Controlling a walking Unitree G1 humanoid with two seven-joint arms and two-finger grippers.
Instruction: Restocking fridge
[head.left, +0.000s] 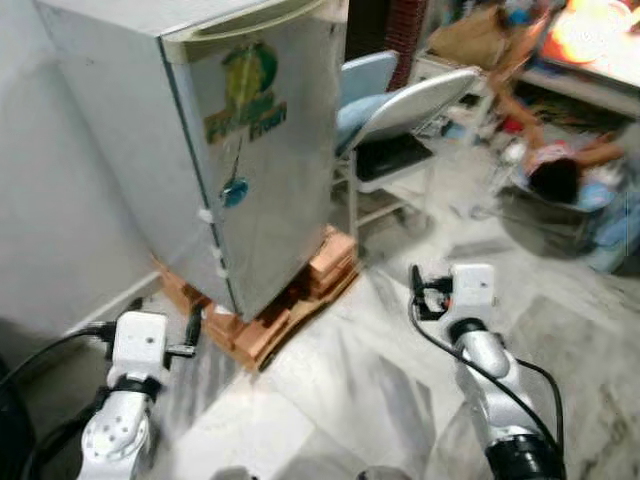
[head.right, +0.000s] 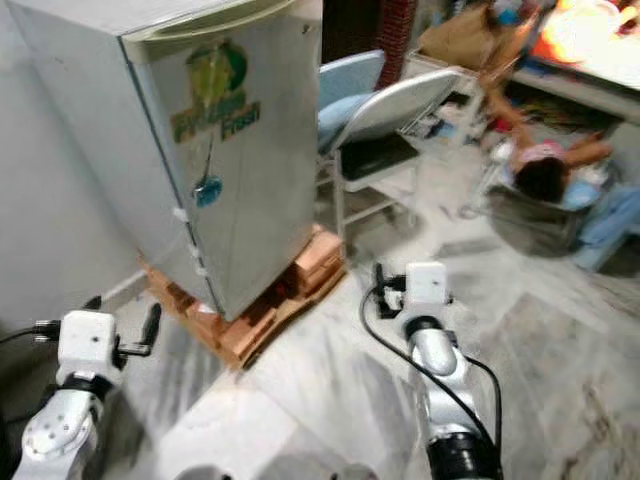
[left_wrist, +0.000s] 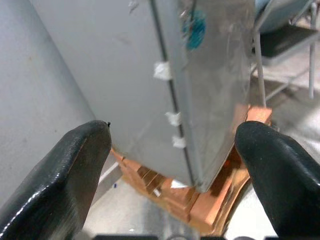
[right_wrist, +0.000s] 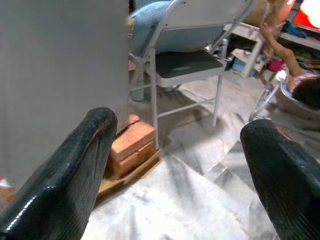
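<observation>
Facing a shut fridge, both hands empty

We stand before the fridge (head.left: 200, 130), ahead and to our left, perched on bricks (head.left: 290, 300) over a marble floor (head.left: 340, 390); its door is closed, grey, with a green sticker and a blue tag. Our left gripper (left_wrist: 172, 165) and right gripper (right_wrist: 177, 165) both gape wide, holding nothing. We judge a hard pull on the door could rock it off the bricks, and the chair (head.left: 400, 120) and the person (head.left: 560, 170) far right crowd our swing.
</observation>
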